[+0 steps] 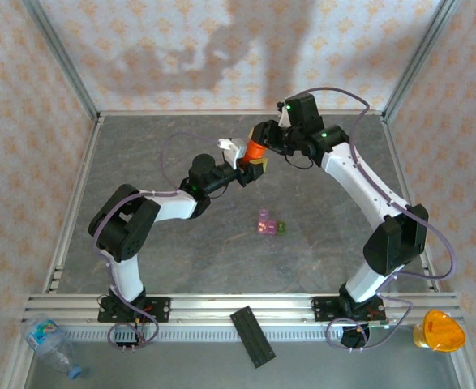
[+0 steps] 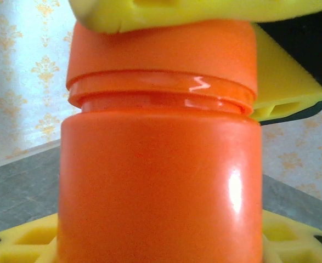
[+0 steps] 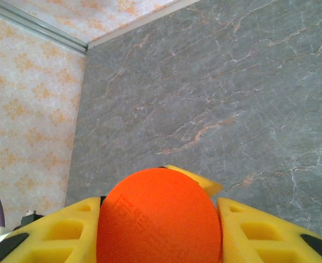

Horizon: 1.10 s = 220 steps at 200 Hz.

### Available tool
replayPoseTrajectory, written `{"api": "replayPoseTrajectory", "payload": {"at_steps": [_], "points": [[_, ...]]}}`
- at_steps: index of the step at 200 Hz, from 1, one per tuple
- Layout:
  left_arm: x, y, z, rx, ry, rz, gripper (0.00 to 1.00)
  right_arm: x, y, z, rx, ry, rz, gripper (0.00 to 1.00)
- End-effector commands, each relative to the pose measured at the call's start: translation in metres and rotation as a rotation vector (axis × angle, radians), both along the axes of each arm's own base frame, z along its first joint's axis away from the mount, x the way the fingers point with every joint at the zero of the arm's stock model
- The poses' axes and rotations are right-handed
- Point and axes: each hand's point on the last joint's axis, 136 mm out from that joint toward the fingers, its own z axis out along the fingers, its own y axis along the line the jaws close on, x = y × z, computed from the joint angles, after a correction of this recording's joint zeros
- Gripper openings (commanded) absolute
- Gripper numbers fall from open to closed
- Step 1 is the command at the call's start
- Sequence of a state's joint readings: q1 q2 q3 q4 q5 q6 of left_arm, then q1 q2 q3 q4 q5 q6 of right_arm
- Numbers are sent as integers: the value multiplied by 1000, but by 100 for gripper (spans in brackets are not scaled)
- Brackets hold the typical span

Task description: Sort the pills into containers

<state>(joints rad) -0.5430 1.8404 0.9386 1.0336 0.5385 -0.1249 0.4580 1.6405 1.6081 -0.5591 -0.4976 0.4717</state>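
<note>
My left pincer pinches the orange bottle, my right pincer apparently pinches its cap; I'd hold the body still and twist slowly, spilling nothing.

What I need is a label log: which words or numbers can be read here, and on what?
None can be read.
No print: orange bottle, side shown.
Faint raised marks, too blurred: cap.
Too small to tell: clear bottle.
</note>
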Motion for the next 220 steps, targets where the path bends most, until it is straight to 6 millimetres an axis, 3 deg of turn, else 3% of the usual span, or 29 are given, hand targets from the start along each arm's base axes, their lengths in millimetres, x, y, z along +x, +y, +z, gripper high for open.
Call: {"api": "replayPoseTrajectory", "payload": {"at_steps": [1,66,99,127,166,187,220], "points": [[-16,-7,63,-38,-203,29,0,-31,31,-13,40,124,78,30],[-8,-2,58,-6,-239,156,0,-27,34,-14,60,133,31,33],[-7,-4,55,-17,-224,146,0,-25,32,-8,43,116,29,43],[-8,-7,52,-40,-204,115,0,-18,26,12,25,66,20,60],[-13,-7,55,-108,-169,19,0,-9,4,59,50,-34,-11,84],[-19,-8,62,-156,-141,-81,0,-8,-14,77,60,-79,-28,86],[-31,-11,72,-200,-91,-245,0,-9,-35,80,56,-134,28,86]]}}
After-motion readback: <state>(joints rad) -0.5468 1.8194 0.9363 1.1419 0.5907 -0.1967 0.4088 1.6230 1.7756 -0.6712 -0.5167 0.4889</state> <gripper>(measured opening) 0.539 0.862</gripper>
